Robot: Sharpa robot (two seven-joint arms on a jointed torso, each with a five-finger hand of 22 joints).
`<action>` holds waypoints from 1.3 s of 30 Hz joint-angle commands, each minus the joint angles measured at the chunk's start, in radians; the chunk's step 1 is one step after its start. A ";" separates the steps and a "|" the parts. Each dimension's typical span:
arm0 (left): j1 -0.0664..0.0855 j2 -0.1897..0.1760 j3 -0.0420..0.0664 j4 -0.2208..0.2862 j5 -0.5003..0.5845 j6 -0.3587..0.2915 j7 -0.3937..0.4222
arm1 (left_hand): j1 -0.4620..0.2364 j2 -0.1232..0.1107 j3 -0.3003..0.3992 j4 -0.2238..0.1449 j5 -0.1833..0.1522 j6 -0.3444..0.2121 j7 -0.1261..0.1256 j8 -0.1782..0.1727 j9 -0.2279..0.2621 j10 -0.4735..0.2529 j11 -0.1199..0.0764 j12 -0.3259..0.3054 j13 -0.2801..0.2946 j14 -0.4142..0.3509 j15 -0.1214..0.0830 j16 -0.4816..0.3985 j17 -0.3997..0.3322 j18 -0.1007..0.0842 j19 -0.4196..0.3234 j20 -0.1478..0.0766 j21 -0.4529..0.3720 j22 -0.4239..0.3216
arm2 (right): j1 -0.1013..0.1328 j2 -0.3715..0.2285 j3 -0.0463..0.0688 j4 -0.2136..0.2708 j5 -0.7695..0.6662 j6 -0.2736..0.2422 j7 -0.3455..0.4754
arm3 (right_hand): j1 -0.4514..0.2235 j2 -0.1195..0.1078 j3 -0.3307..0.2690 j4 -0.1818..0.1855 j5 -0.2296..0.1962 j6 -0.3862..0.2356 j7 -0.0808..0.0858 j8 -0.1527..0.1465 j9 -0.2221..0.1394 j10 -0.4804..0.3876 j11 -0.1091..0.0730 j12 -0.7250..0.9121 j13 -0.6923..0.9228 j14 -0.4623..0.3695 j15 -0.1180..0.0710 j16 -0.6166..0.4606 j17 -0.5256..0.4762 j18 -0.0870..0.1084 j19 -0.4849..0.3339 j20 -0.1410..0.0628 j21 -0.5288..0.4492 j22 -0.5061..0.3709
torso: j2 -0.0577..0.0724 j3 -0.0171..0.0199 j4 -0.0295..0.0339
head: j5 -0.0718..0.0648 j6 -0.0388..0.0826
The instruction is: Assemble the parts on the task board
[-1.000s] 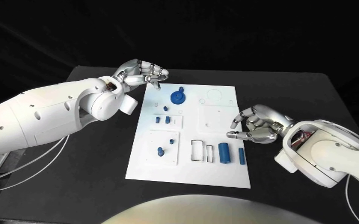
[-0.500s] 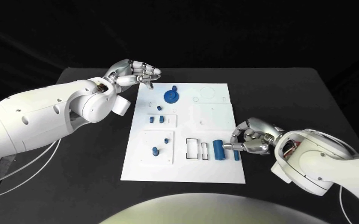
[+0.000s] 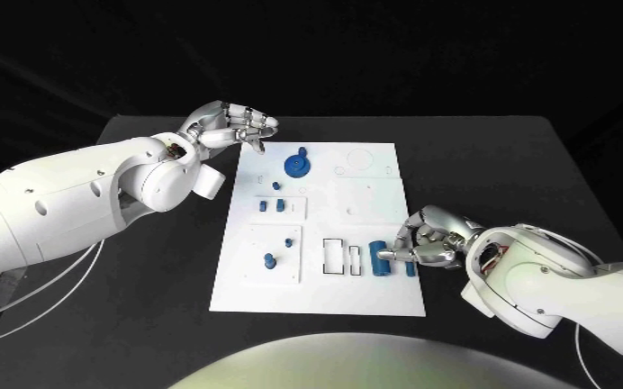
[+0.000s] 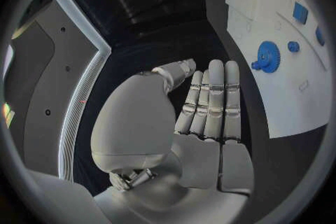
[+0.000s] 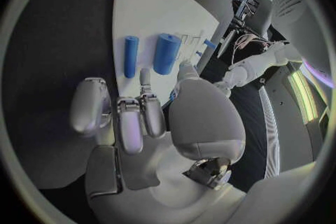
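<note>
Right hand (image 3: 428, 243) creeping in closer over the last second, fingers (image 5: 142, 106) curled but pinching nothing, hovering just beside the two blue cylinders (image 3: 381, 257). Probably lining up a pick. Left hand (image 3: 234, 126) idling off the task board (image 3: 325, 292), fingers (image 4: 210, 101) partly open, gripping nothing.

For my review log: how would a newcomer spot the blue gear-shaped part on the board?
Start at the white task board in the middle of the black table, and go to its far corner near the left hand. The blue gear-shaped part lies there; it is round and much wider than the small blue pieces below it.
</note>
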 commanded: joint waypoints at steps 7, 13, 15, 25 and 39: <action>0.000 0.000 0.000 0.003 0.002 0.016 0.011 | -0.009 0.003 -0.001 -0.004 0.001 -0.006 0.003 -0.001 0.002 -0.005 0.001 0.004 0.000 -0.003 0.004 -0.001 0.000 0.012 -0.007 0.003 0.004 0.001 | -0.022 0.031 -0.001 -0.009 -0.079 0.029 -0.040 | -0.017 -0.002 -0.004 0.000 0.006 0.020 -0.004 0.012 -0.001 0.016 -0.011 0.007 0.104 0.085 -0.011 0.006 0.155 -0.010 0.010 -0.003 0.008 0.165 | 0.000 0.0002 0.0012 | -0.001 -0.001; 0.000 -0.001 0.000 0.003 0.002 0.015 0.008 | -0.011 0.003 -0.002 -0.003 0.000 -0.006 0.003 -0.001 0.002 -0.006 0.001 0.005 0.001 -0.003 0.004 0.000 0.000 0.012 -0.007 0.004 0.003 0.000 | -0.027 0.040 -0.001 -0.017 -0.107 0.043 -0.044 | -0.018 -0.003 -0.004 0.000 0.006 0.027 -0.007 0.016 0.000 0.018 -0.013 0.009 0.106 0.086 -0.013 0.007 0.159 -0.010 0.011 -0.004 0.010 0.166 | 0.000 -0.0008 -0.0005 | 0.003 -0.001; 0.000 -0.001 0.000 0.003 0.002 0.015 0.008 | -0.011 0.003 -0.002 -0.003 0.000 -0.006 0.003 -0.001 0.002 -0.006 0.001 0.005 0.001 -0.003 0.004 0.000 0.000 0.012 -0.007 0.004 0.003 0.000 | -0.030 0.043 -0.001 -0.020 -0.115 0.047 -0.045 | -0.018 -0.004 -0.003 -0.001 0.007 0.031 -0.009 0.019 0.000 0.020 -0.015 0.012 0.109 0.086 -0.014 0.007 0.159 -0.011 0.011 -0.005 0.012 0.166 | -0.001 -0.0011 -0.0004 | 0.003 -0.002; 0.000 -0.003 0.000 0.005 0.002 0.015 0.006 | -0.014 0.004 -0.002 -0.002 0.000 -0.006 0.003 0.000 0.003 -0.007 0.001 0.006 0.001 -0.003 0.005 0.000 0.000 0.012 -0.008 0.004 0.002 0.000 | -0.036 0.067 -0.001 -0.037 -0.158 0.063 -0.052 | 0.012 0.003 0.008 -0.002 0.006 0.040 -0.014 0.025 -0.002 0.023 -0.020 0.013 0.113 0.086 -0.019 0.007 0.162 -0.011 0.012 -0.009 0.014 0.167 | -0.001 -0.0013 0.0008 | 0.002 -0.003; 0.001 -0.008 0.000 0.008 0.000 0.014 0.002 | -0.014 0.004 -0.002 -0.002 0.001 -0.007 0.003 0.001 0.003 -0.008 0.001 0.007 0.001 -0.004 0.005 0.001 0.001 0.012 -0.008 0.005 0.002 0.000 | -0.050 0.090 -0.002 -0.050 -0.206 0.096 -0.061 | 0.182 0.014 0.028 -0.009 -0.001 0.051 -0.018 0.029 -0.019 0.029 -0.025 0.015 0.122 0.087 -0.024 0.008 0.166 -0.011 0.011 -0.015 0.015 0.167 | -0.001 -0.0010 0.0007 | 0.002 -0.007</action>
